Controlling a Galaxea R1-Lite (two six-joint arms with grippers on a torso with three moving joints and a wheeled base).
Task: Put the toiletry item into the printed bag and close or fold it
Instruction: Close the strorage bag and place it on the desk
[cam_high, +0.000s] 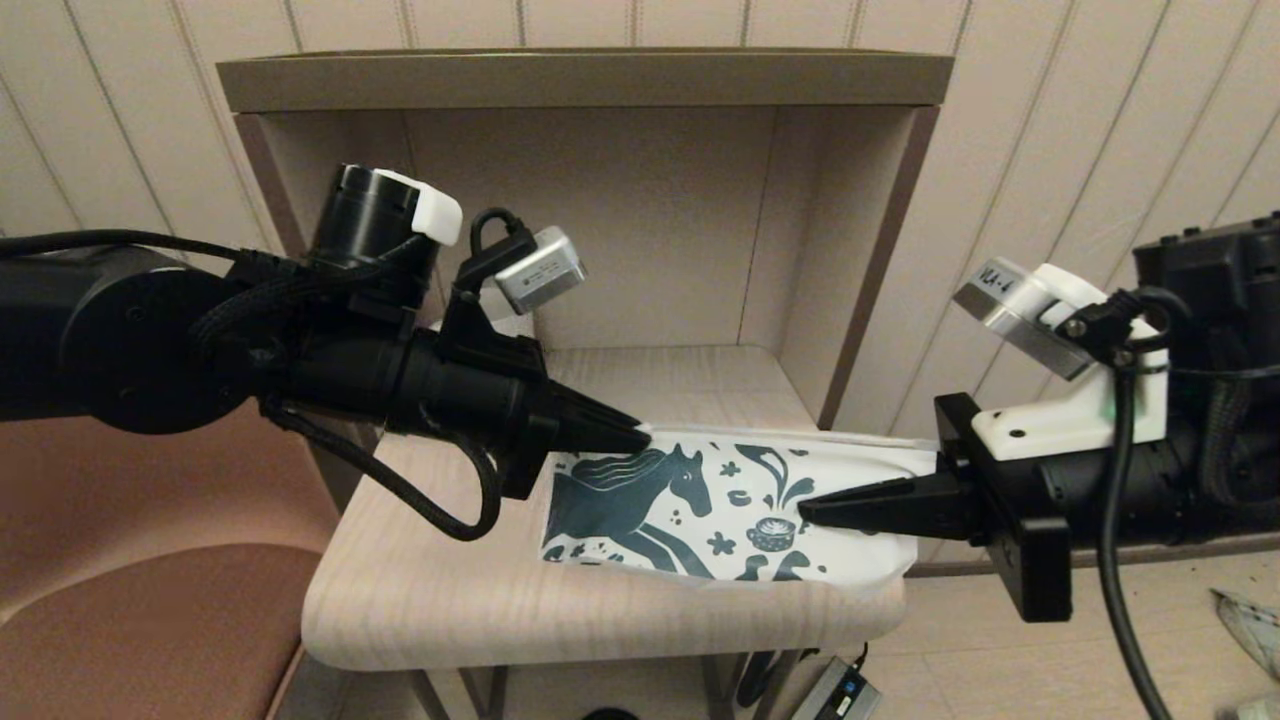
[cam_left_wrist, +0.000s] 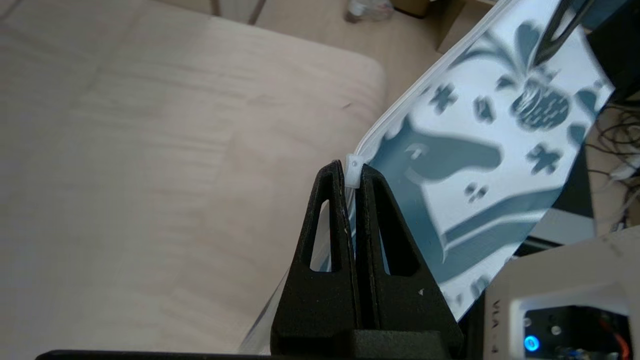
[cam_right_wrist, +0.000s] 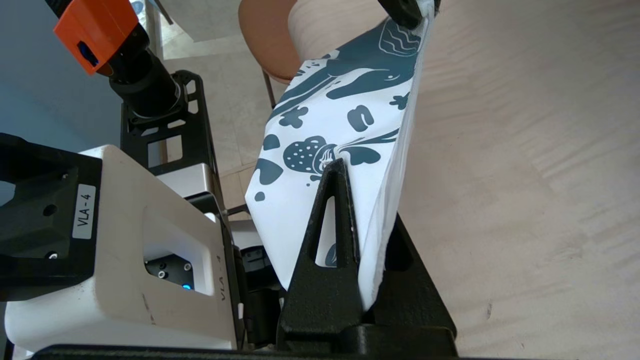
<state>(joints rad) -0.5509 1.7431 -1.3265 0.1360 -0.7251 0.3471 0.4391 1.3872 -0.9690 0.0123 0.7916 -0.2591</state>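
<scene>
While both claws pinch the bag (cam_high: 700, 500), left gripper (cam_high: 640, 437) on its zipper tab, right gripper (cam_high: 808, 512) mid-panel, it looks limp, light, slippery; edges grip best.

Light wood-grain side table (cam_high: 450, 600) with rounded front corners, open-fronted beige cubby shelf (cam_high: 600, 80) rising from the table's back edge, brown padded chair seat (cam_high: 130, 620) just left of the table, ribbed cream wall panelling (cam_high: 1050, 150) behind the table
</scene>
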